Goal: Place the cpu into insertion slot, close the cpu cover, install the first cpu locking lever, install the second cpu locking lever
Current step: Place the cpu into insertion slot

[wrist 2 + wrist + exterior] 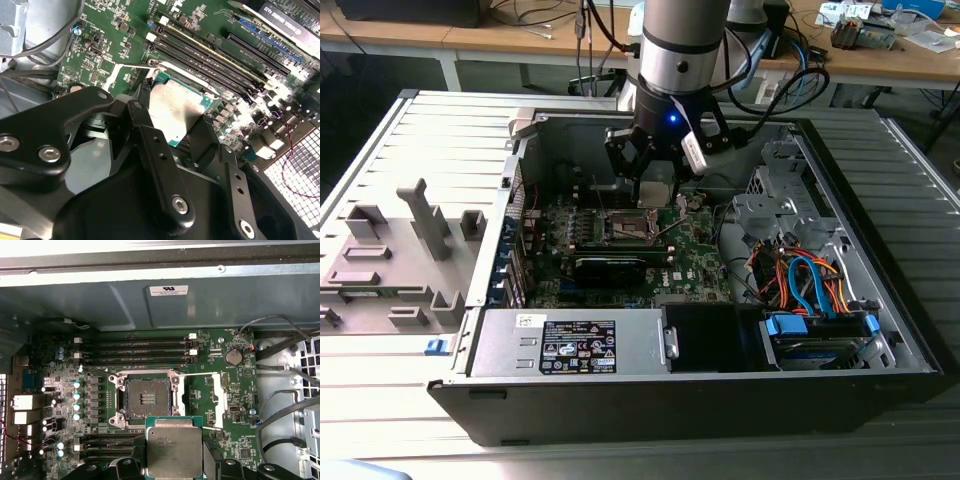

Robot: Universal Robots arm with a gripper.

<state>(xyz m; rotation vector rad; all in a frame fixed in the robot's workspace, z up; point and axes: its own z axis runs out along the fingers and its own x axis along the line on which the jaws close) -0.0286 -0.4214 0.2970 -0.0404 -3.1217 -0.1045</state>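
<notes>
Grey ribbed table [380, 140], open computer case [650, 400] on it, grey holder blocks [425, 220], small blue clip [435, 346]

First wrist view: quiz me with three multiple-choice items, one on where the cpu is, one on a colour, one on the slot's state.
1. Where is the cpu?
A. seated in the insertion slot
B. held in the gripper, outside the slot
C. lying across the memory slots

2. What colour is the motherboard?
A. green
B. blue
C. red

3. The insertion slot is:
A. closed under its cover
B. open and empty
C. already holding a chip

Answers:
1. B: the gripper clasps the cpu's sides, apart from the slot.
2. A: the board is green in both wrist views.
3. B: the slot's dark contact bed lies bare.
</notes>
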